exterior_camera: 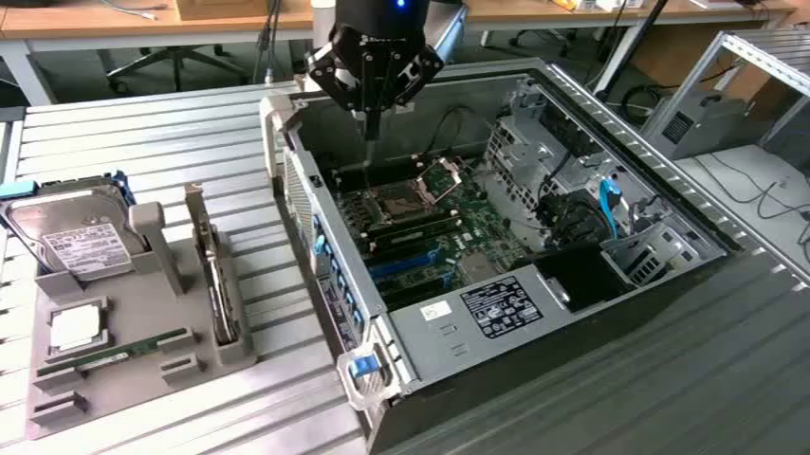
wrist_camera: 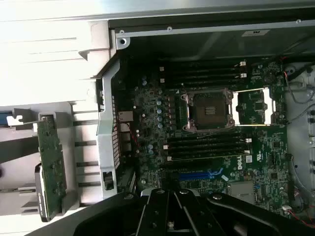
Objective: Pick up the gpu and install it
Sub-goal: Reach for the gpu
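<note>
Jaws together, empty, above the open case — the gpu stands on edge in a grey holder, well apart from them, outside the case. Likely light, stiff, fragile — grip its bare upper edge.

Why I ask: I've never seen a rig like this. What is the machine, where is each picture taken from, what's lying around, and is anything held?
It is a robot arm with a grasping hand at its end. One picture comes from a camera standing off the arm. The other comes from a camera on the arm's wrist, looking down past the hand. The hand hovers over an open computer case, above its green motherboard. It is closed and holds nothing. Beside the case, on the slatted table, a grey holder keeps the parts: the gpu, a slim card standing on edge and not yet picked up, a hard drive, and a memory stick.
</note>
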`<state>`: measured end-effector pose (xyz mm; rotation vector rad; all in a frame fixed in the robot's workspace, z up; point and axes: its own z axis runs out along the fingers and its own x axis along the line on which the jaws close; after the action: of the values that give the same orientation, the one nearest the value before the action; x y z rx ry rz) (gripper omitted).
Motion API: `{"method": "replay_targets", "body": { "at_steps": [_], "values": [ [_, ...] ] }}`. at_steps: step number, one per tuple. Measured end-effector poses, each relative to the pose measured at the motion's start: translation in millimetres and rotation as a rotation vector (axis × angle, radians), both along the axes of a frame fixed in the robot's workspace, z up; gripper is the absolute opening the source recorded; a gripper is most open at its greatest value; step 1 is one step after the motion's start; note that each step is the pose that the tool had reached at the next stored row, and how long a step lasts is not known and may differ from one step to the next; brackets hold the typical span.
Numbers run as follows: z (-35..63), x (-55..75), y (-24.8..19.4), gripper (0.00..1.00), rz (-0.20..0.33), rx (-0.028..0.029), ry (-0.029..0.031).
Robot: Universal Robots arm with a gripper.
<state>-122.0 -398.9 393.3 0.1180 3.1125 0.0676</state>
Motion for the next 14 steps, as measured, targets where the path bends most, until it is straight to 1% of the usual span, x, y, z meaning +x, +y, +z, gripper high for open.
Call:
{"method": "replay_targets", "body": {
  "at_steps": [9, 14],
  "values": [
    [0.0, 0.0, 0.0, 0.11, 0.000, 0.0001, -0.0001],
    [0.0, -3.5, 0.0, 0.11, 0.000, 0.0000, 0.0000]
  ]
}}
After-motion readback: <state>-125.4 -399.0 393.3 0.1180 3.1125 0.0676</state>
